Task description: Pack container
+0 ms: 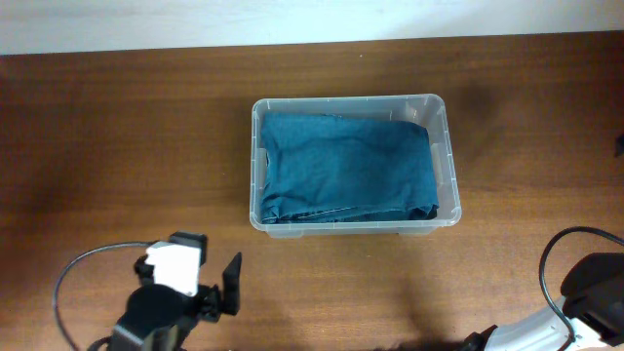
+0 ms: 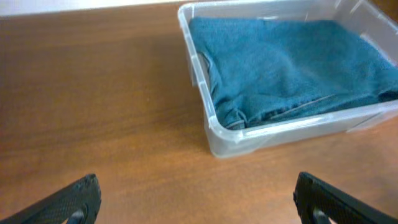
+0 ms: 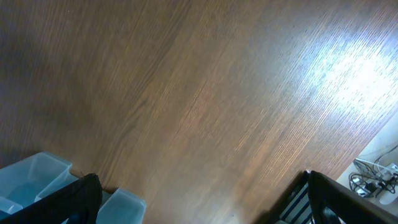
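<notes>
**Overhead view.** The container [image 1: 351, 101] stands on the wooden table [image 1: 117, 146], slightly right of centre and toward the far edge, with its long side running left to right. It holds one folded blue cloth [image 1: 349, 166], which covers nearly the whole floor and lies below the rim. The left gripper [image 1: 209, 263] is at the near left, well apart from the container, with its fingers spread wide and nothing between them. The right arm [image 1: 585, 288] is at the near right corner. Its fingers are cut off by the picture's edge here.

**Left wrist view.** The container [image 2: 205, 93] sits ahead and to the right, with its near left corner closest to the camera. The blue cloth [image 2: 286, 62] lies inside with a fold along the near wall. It presses against the clear plastic there. The left gripper [image 2: 196, 180] is wide and empty, and both fingertips are over bare table [image 2: 93, 93].

**Right wrist view.** The right gripper [image 3: 202, 177] is also wide and holds nothing. Bare wood grain [image 3: 217, 93] fills most of the view. Two pale blue translucent box shapes [image 3: 31, 177] show at the lower left edge; what they are cannot be told. Cables [image 3: 373, 180] lie beyond the table edge at the lower right. The container does not appear in this view.
</notes>
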Motion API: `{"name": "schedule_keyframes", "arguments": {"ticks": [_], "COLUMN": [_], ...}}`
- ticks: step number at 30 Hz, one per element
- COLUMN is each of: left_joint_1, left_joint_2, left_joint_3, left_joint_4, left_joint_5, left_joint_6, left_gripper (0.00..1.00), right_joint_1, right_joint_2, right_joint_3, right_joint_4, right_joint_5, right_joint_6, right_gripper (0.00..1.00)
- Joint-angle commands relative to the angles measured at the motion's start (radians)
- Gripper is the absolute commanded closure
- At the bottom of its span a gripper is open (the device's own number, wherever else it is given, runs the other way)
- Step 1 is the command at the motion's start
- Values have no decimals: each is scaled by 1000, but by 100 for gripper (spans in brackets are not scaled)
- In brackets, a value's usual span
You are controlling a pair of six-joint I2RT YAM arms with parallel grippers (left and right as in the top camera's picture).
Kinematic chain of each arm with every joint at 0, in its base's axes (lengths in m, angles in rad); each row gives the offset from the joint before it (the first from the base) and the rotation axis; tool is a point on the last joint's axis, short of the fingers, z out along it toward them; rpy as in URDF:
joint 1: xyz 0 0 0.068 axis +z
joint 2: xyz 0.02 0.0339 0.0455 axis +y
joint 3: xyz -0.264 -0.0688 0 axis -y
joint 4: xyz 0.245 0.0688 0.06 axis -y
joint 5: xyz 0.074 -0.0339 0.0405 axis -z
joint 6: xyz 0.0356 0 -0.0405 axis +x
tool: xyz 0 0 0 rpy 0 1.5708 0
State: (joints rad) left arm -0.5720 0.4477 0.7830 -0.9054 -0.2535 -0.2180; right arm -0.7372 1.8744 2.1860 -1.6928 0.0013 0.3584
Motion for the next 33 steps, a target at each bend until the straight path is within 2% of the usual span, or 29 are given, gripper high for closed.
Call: {"name": "schedule_keyframes", "arguments": {"ticks": [1, 4, 12, 19, 29, 33], "left_joint_1": [28, 101, 363, 424, 525, 558], "left_joint_2": [-29, -74, -221, -347, -441, -443], "left_joint_3": [-103, -223, -524, -683, -769, -774], "left_joint_4": [94, 226, 607, 858, 892, 826], "left_joint_5": [-17, -2, 150, 284, 311, 307], "left_joint_6": [112, 119, 124, 287, 359, 366], "left_gripper": [1, 1, 1, 1, 1, 1], "right_joint_1": [-3, -3, -3, -3, -3, -3], "right_joint_2": [-22, -22, -22, -22, -22, -22], "right_joint_3": [0, 0, 0, 0, 0, 0], "right_joint_4": [-5, -5, -5, -5, -5, -5], "right_joint_5": [3, 2, 2, 3, 2, 2], "right_joint_6": [-3, -3, -3, -3, -3, -3], "right_gripper": [2, 2, 2, 2, 2, 2]}}
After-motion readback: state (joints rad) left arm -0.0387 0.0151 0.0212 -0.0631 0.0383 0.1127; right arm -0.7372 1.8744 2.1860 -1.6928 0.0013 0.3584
